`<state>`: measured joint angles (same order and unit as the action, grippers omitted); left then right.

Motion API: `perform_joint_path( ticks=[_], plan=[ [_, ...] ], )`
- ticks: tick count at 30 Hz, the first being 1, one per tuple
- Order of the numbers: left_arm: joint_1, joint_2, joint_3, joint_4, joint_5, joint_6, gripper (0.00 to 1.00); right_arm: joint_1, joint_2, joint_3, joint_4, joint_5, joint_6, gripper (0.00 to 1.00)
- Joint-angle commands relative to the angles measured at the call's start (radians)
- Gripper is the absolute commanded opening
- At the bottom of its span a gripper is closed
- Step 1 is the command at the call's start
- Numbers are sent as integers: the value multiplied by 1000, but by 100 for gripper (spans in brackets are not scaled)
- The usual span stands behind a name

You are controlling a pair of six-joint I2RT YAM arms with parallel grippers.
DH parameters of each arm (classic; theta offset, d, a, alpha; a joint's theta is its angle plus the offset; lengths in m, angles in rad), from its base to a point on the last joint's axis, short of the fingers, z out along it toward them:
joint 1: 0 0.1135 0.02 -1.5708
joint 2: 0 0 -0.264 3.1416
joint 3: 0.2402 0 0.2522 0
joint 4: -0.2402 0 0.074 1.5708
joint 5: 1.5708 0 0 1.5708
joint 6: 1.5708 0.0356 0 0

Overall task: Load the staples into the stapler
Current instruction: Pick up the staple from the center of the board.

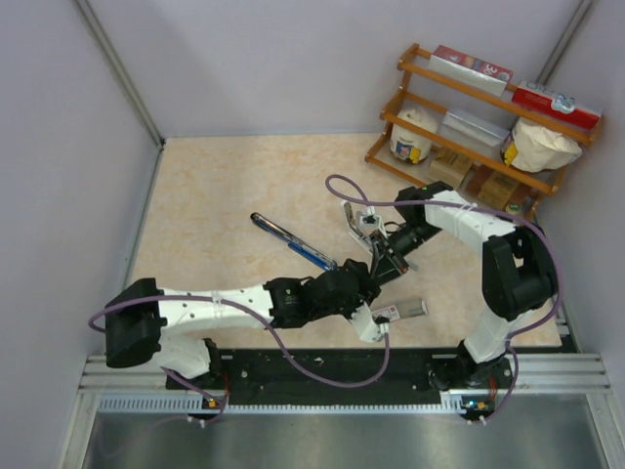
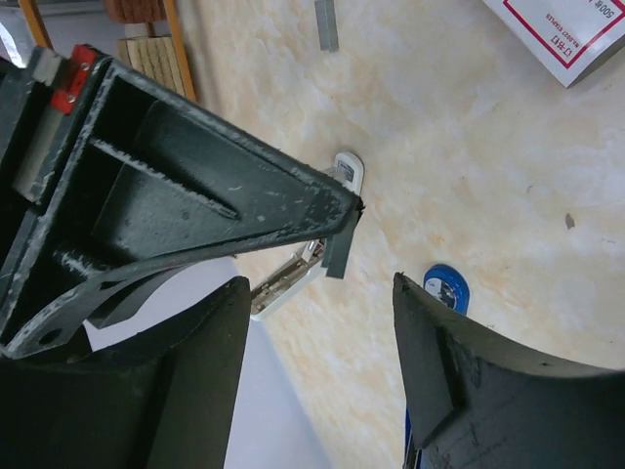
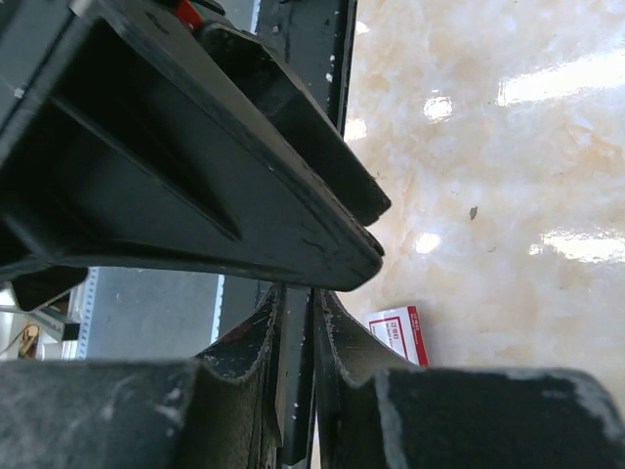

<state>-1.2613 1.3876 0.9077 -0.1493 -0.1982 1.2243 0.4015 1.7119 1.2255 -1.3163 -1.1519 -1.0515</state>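
Note:
The blue stapler (image 1: 293, 242) lies opened out flat on the table, left of both grippers; its blue end (image 2: 447, 290) shows past my left gripper's finger. My right gripper (image 1: 383, 262) (image 3: 298, 298) is shut on a thin strip of staples (image 3: 296, 391), held edge-on between its fingers. In the left wrist view that strip (image 2: 339, 249) hangs from the right gripper's fingertip, just beyond my left gripper (image 2: 322, 283). My left gripper (image 1: 369, 283) stands open, with nothing between its fingers.
A white stapler (image 1: 359, 220) (image 2: 347, 171) lies open behind the grippers. The red-and-white staple box (image 1: 398, 312) (image 2: 566, 34) (image 3: 397, 332) rests near the front edge, with a loose strip (image 2: 325, 24) close by. A wooden shelf (image 1: 469, 98) fills the back right corner.

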Motion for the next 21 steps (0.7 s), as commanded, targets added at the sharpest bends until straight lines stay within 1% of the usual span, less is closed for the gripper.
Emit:
perform_joint_path(
  ticks=[1,6,10,17,21],
  plan=[
    [-24,13,-23,102,-93,40,64,-13,-3,37,-95,-57,-77,12],
    [-39,33,-21,108,-92,29,59,-20,3,39,-101,-58,-87,12],
    [-49,45,-15,106,-92,21,51,-20,9,42,-112,-60,-96,12],
    [-59,64,8,76,-72,-6,48,-21,9,45,-123,-60,-108,12],
    [-61,73,19,71,-70,-17,42,-20,11,43,-124,-57,-113,12]
  ],
)
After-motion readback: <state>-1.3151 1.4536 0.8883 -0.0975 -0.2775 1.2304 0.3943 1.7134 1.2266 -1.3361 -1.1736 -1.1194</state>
